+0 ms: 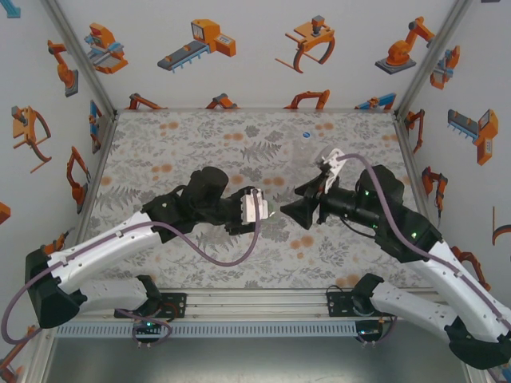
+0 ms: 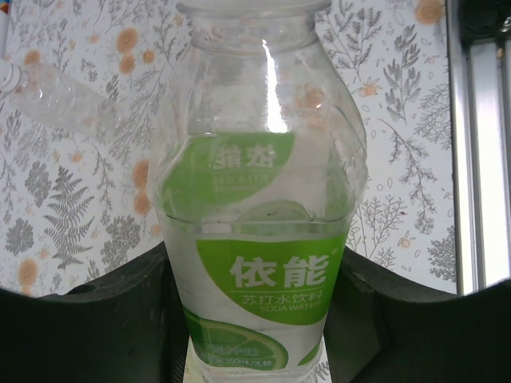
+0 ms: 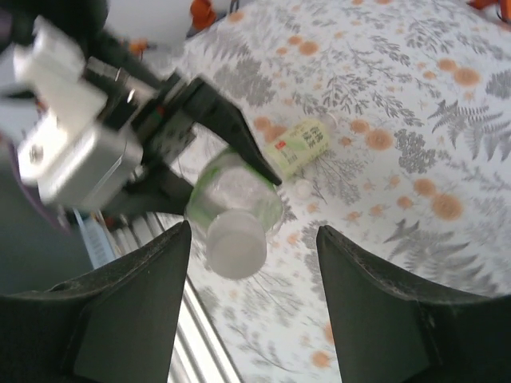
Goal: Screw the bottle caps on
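My left gripper (image 2: 255,275) is shut on the green-labelled bottle (image 2: 263,239), held off the table with its neck pointing at the right arm. The bottle (image 1: 270,209) sits mid-table between both arms. A white cap (image 3: 235,239) sits on its neck. My right gripper (image 3: 251,235) is open, its fingers on either side of that cap and apart from it; from above the right gripper (image 1: 297,212) faces the bottle's neck. On the table lie a yellow-labelled bottle (image 3: 299,144), a small white cap (image 3: 302,189), an unlabelled bottle (image 2: 52,96) and a blue cap (image 1: 306,136).
A metal rail (image 2: 479,159) runs along the near table edge. Walls with orange robot pictures (image 1: 200,44) close in the back and both sides. A white camera block with a purple cable (image 1: 331,163) rides on the right wrist.
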